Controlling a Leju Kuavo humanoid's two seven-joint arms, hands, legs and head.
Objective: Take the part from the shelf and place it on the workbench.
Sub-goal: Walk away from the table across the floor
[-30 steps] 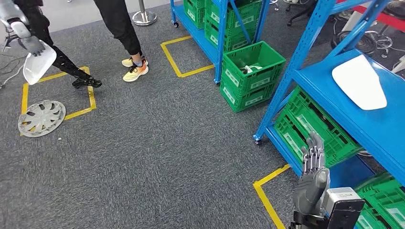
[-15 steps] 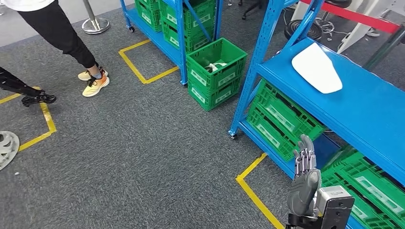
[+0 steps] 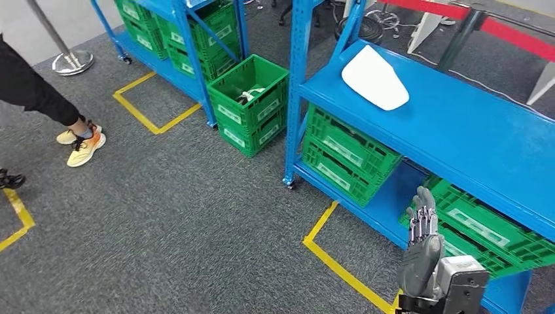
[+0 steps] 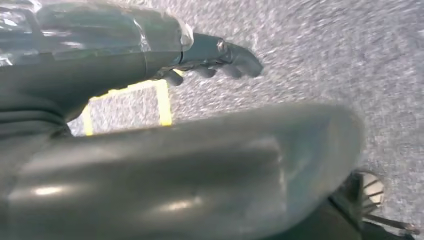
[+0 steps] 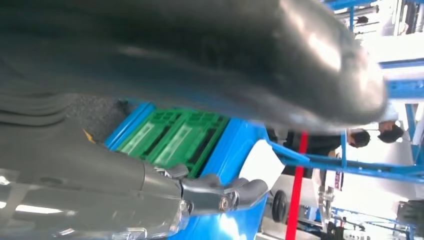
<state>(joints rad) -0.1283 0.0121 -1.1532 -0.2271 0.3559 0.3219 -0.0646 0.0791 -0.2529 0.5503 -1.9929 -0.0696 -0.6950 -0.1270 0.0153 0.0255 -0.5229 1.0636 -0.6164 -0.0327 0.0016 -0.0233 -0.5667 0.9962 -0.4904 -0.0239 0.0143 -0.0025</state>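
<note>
Head view shows the white part (image 3: pixel 375 86) lying flat on the blue shelf (image 3: pixel 458 137). Right hand (image 3: pixel 422 252) hangs low before the green crates, fingers straight, holding nothing. Left hand (image 4: pixel 150 150) hangs over grey carpet; it holds nothing.

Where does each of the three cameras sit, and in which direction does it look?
Head view: high on the body, looking forward and down at the blue shelf carrying the white part; the right hand rises from below.
Left wrist view: behind the left hand, looking at grey carpet with yellow tape.
Right wrist view: behind the right hand, facing green crates.
Shared: head and right wrist views both show the shelf, crates and right hand.
</note>
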